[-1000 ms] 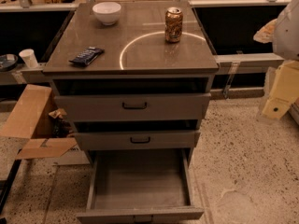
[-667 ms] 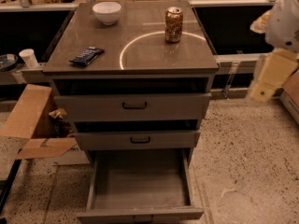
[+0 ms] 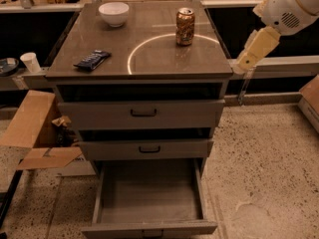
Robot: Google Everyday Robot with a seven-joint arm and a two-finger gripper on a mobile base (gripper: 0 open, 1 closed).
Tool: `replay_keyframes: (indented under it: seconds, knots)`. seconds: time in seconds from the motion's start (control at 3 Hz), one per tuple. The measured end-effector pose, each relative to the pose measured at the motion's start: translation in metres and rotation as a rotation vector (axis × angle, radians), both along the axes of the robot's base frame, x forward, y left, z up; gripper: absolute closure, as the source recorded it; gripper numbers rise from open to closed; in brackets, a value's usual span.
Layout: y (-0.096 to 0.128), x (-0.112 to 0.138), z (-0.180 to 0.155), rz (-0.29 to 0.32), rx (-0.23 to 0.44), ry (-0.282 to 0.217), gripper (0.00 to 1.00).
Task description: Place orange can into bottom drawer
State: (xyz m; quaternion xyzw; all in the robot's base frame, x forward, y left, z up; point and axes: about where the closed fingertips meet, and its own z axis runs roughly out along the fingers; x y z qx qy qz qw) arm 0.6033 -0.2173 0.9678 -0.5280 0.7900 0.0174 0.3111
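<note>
Brown cardboard box (image 3: 30,128) flaps lie open on the speckled floor at the far left, with a white paper cup (image 3: 31,61) on a ledge above them. The grey table (image 3: 84,39) is the top of a three-drawer cabinet. On it a dark blue snack packet (image 3: 92,59) lies near the front left edge, and a white bowl (image 3: 113,13) sits at the back left. A thin white ring (image 3: 141,44) is marked on the surface, and the orange can (image 3: 185,26) stands upright on its far arc, right of centre, untouched. Below, the upper drawer (image 3: 143,113) and middle drawer (image 3: 148,149) are nearly shut, while the bottom drawer (image 3: 149,198) is pulled out toward the camera. At the right, the cream claw (image 3: 249,58) hangs just beside the table's right edge, well apart from the can; it is wide open
</note>
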Motion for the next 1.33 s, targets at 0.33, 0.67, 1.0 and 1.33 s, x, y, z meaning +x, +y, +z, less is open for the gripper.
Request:
replay_keyframes:
  seconds: [0.33, 0.67, 1.0, 1.33]
  knots:
    - [0.015, 0.046, -0.012, -0.005, 0.151, -0.023, 0.0]
    - [0.015, 0.05, -0.013, -0.01, 0.155, -0.027, 0.0]
    - [0.015, 0.071, -0.02, -0.034, 0.174, -0.05, 0.0]
    - [0.017, 0.114, -0.028, -0.057, 0.234, -0.102, 0.0]
